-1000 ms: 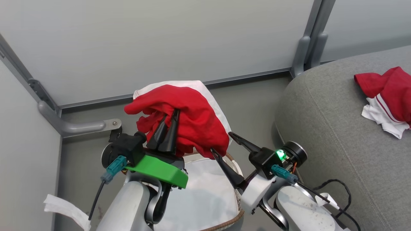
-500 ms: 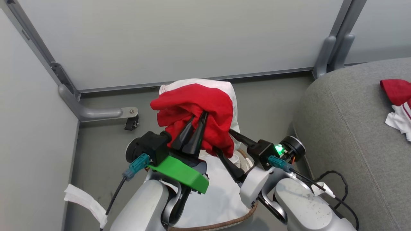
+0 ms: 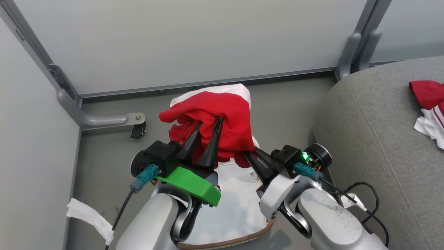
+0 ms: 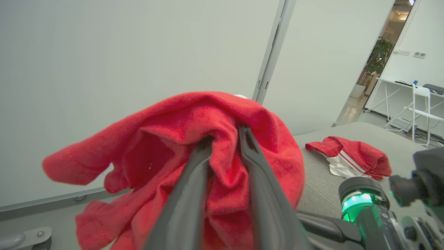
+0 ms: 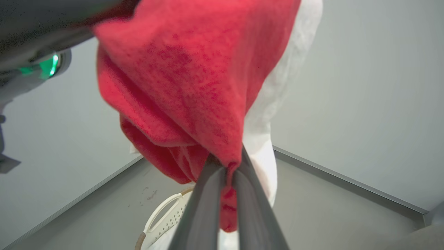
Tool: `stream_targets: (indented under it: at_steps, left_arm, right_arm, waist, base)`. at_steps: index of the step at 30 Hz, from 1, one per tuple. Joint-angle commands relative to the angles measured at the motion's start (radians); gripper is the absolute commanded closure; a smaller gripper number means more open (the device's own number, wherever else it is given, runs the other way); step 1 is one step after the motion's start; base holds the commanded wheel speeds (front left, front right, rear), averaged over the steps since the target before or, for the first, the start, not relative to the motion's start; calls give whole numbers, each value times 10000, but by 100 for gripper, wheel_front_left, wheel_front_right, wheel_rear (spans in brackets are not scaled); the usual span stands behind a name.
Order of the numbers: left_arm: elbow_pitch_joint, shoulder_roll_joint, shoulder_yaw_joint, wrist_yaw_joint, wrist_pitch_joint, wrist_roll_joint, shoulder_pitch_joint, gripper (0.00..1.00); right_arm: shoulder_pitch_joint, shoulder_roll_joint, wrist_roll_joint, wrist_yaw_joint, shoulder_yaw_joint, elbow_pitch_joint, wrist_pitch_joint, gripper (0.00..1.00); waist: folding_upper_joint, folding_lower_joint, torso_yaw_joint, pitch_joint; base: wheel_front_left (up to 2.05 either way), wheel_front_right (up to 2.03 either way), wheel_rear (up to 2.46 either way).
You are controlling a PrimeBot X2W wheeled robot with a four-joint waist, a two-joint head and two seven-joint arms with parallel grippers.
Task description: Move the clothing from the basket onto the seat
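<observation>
A red piece of clothing hangs in the air above the basket, whose brown rim and white liner show between my forearms. My left gripper points up into the cloth with its fingers parted; the cloth still drapes over and between them. My right gripper is shut on the garment's lower hem. White cloth hangs behind the red; I cannot tell whether it is part of the garment. Another red and white garment lies on the grey seat at the right.
Grey wall panels stand behind and to the left, with a metal frame foot and a caster on the floor. A white strip lies at the lower left. A black cable runs by my right forearm against the seat.
My right gripper has shut on the red garment's lower hem. My left gripper's fingers, pinched together before, have spread apart inside the cloth. The head view has shifted a little.
</observation>
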Motion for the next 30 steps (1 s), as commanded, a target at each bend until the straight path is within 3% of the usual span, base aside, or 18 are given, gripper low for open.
stream_targets:
  at_steps: [1, 7, 25, 30]
  left_arm:
    - [77, 39, 103, 52, -36, 59, -36, 0]
    - [519, 37, 661, 89, -24, 470, 201, 0]
    - [839, 42, 1913, -117, -24, 1469, 859, 0]
    - [989, 45, 1375, -123, -25, 1333, 508, 0]
  right_arm:
    - [89, -37, 122, -14, -39, -81, -5, 100]
    - [425, -35, 252, -14, -334, -525, -5, 100]
    - [1382, -29, 352, -14, -840, -1660, -5, 100]
    - [1793, -25, 67, -14, -1686, -1962, -5, 100]
  waist:
    - [0, 0, -175, 58]
    - [0, 0, -1117, 155]
    - [0, 0, -5674, 493]
    - [0, 0, -5905, 685]
  base:
    - [0, 0, 0]
    - [0, 0, 0]
    - [0, 0, 0]
    - [0, 0, 0]
